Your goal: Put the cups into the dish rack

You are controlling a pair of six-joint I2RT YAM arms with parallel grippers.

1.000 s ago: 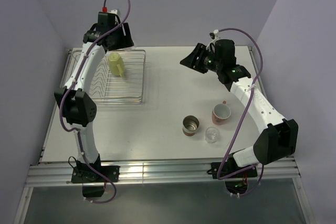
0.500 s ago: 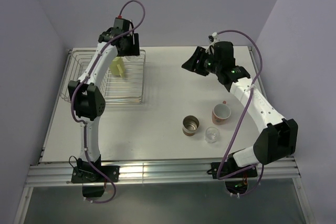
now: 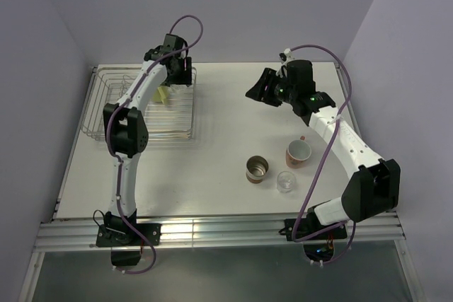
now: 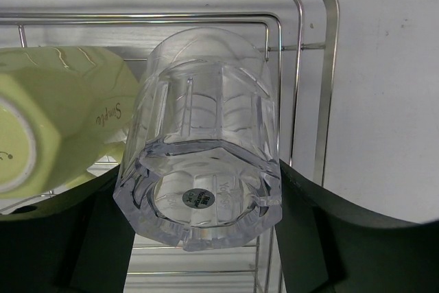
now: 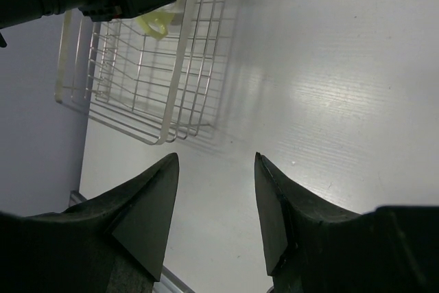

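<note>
A clear glass tumbler [image 4: 202,149] is clamped in the left gripper [image 4: 206,238] over the silver wire dish rack [image 4: 322,66], beside the pale yellow mug [image 4: 62,135]. The right gripper [image 5: 216,211] is held spread above the white counter [image 5: 329,101].

A clear tumbler [image 4: 206,162], faceted in vertical panels with a dark round label on its base, and a pale yellow-green mug [image 4: 62,121] with faint lettering, over the silver wire dish rack [image 3: 170,119]. Toward the white table's [image 3: 226,125] right edge: a salmon-pink mug [image 3: 298,152], white inside, a brown metallic cup [image 3: 257,169] and a second clear glass [image 3: 286,181].
</note>
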